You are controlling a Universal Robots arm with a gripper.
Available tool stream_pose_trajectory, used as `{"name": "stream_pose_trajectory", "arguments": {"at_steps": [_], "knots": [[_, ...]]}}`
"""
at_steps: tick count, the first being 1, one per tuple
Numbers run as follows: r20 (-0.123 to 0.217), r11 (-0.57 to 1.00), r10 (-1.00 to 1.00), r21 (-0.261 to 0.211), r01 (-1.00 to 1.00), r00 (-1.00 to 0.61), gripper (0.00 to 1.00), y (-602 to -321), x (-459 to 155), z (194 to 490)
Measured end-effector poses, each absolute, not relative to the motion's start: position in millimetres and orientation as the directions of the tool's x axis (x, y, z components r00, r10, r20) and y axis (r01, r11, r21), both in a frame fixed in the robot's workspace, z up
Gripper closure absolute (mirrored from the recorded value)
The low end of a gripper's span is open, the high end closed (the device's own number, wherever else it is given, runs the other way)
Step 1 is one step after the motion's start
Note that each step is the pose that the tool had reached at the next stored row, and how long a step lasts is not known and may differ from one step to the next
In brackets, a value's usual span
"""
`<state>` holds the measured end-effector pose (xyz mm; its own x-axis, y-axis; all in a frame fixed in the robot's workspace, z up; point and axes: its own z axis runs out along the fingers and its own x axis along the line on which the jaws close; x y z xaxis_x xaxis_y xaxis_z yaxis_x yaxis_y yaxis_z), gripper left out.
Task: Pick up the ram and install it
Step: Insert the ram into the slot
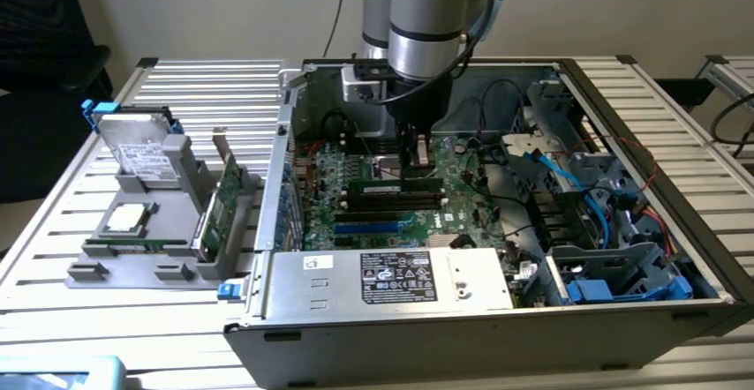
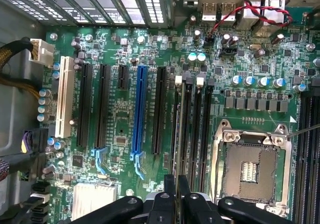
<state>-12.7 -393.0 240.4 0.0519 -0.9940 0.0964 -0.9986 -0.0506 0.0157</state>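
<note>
Inside an open desktop computer case (image 1: 471, 341) lying on a slatted metal table (image 1: 212, 81), a grey robot arm reaches straight down over the green motherboard (image 1: 320, 222). Its black gripper (image 1: 415, 162) hangs over the bank of memory slots near the middle of the board.

The gripper's fingers (image 2: 170, 196) are drawn almost together, with a slim gap between them. They appear to pinch the top edge of the ram (image 1: 389, 181). The ram is a thin green stick that lies over the near side of the bank, directly under the gripper. From the wrist camera it shows edge-on, as a narrow line running away from the fingers beside the black slots. Whether it is fully seated cannot be told.

To the exterior view's left of the case, a grey holder (image 1: 118, 271) carries a silver hard drive (image 1: 141, 156) and a taller green expansion card (image 1: 224, 205). A silver power supply (image 1: 389, 277) fills the near side of the case.

Several things could go wrong from here. If the stick sits slightly off the slot line or its notch does not meet the key, downward pressure could flex the board or jam one end high. The white latches (image 2: 178, 79) at the slot ends may block it if they are closed. A thin board can also slip or tilt in so narrow a pinch.
</note>
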Motion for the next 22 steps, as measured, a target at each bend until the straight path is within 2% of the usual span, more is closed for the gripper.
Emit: {"name": "stream_pose_trajectory", "arguments": {"at_steps": [22], "knots": [[0.098,-0.051,-0.994,0.016,-0.999,0.052,0.86,-393.0,-12.7,232.2]]}}
